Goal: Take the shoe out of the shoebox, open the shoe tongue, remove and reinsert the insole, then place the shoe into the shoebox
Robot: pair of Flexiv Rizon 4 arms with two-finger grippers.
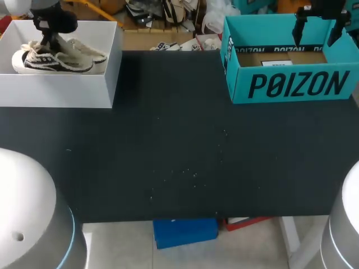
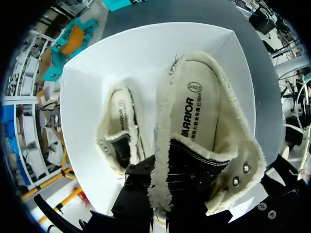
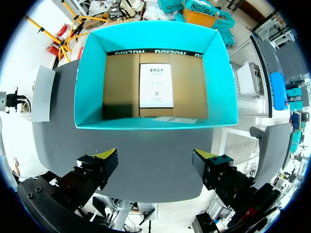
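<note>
Our left gripper [image 1: 50, 40] is down at the collar of the shoe [image 2: 194, 121], grip unclear to us. The shoe lies in the white box [image 1: 109, 67], so we judge every step remains. Our right gripper [image 3: 155, 167] hangs open over the teal shoebox [image 3: 87, 87] across the bench [image 1: 179, 157].

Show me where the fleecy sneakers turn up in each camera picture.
Head view: the sneakers lie in the white shoebox, upper left.
Left wrist view: the sneakers fill the middle, inside that box.
Right wrist view: not in it; only the teal shoebox.
Shared landmark: the dark tabletop, in all three.
</note>
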